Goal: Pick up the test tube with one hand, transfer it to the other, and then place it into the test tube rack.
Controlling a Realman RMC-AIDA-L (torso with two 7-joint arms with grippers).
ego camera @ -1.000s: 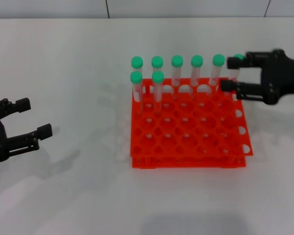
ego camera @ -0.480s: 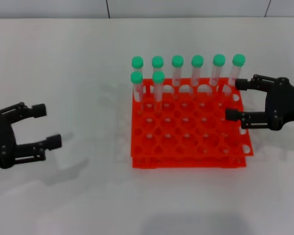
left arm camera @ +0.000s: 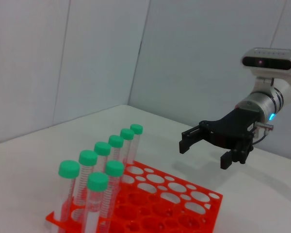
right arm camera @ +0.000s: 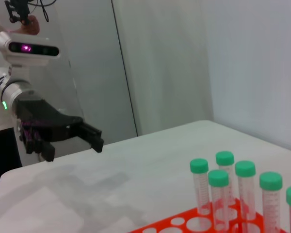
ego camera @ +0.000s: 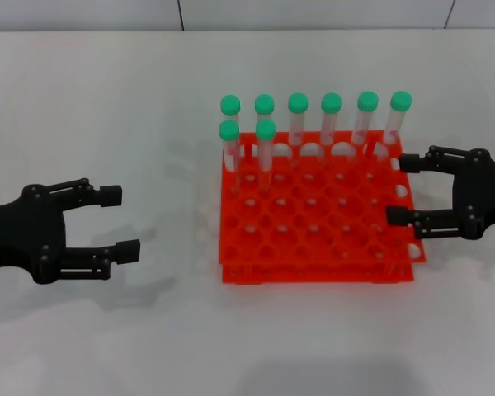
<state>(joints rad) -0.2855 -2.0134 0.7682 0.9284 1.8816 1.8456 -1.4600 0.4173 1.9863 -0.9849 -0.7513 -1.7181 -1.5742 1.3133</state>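
The orange-red test tube rack (ego camera: 313, 270) stands mid-table. Several green-capped test tubes stand upright in it: a full back row and two more at the left of the second row. The back-right corner tube (ego camera: 398, 115) stands free. My right gripper (ego camera: 398, 190) is open and empty at the rack's right edge, in front of that tube and apart from it. It also shows in the left wrist view (left arm camera: 204, 154). My left gripper (ego camera: 124, 223) is open and empty, well above the table left of the rack. It also shows in the right wrist view (right arm camera: 72, 149).
The white table (ego camera: 107, 99) ends at a pale wall at the back. The rack (left arm camera: 184, 204) has many empty holes in its front rows. No loose tube lies on the table.
My right gripper has drawn back from the back-right tube towards the front, leaving the tube in the rack. My left gripper has moved right, towards the rack.
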